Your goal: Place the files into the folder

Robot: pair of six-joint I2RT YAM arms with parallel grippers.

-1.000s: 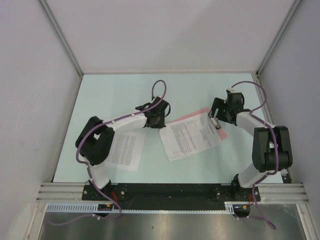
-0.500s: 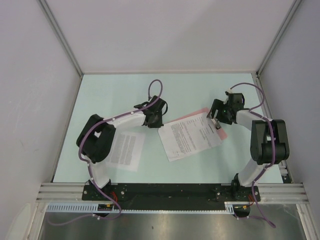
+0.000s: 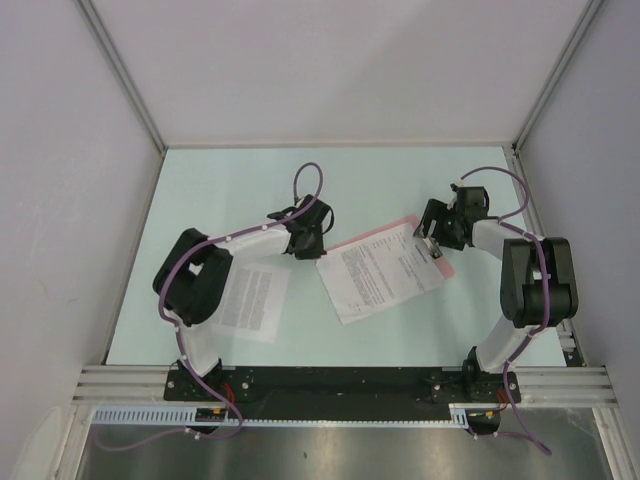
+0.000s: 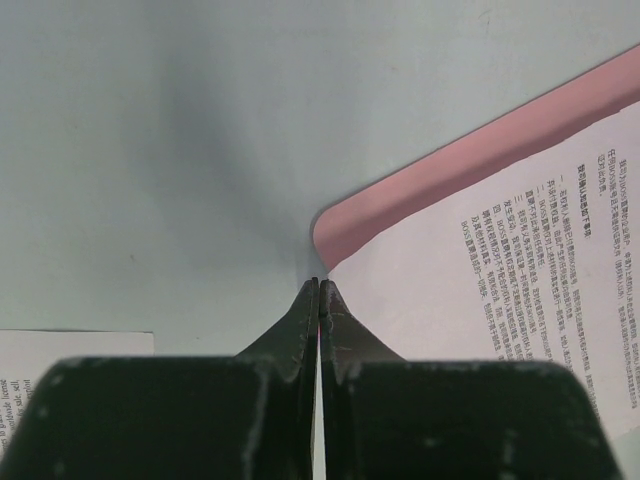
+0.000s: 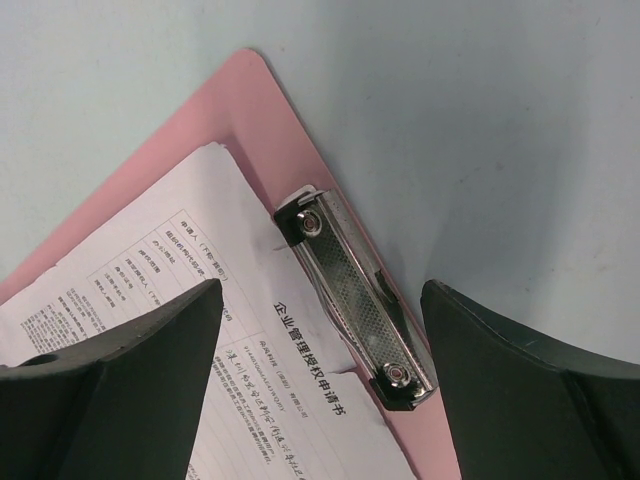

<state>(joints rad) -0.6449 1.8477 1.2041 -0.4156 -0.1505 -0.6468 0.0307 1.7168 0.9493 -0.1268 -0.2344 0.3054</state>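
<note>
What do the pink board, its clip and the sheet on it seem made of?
Pink board: probably plastic, smooth matte, rounded corner. Clip: metal, shiny textured silver, two rivets. Sheet: thin white paper, printed text, wrinkled near clip.

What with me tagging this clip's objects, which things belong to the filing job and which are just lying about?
Belong: pink folder; its metal clip; printed sheet on the folder; second printed sheet partly under the left arm.
Just there: purple cables; pale table.
</note>
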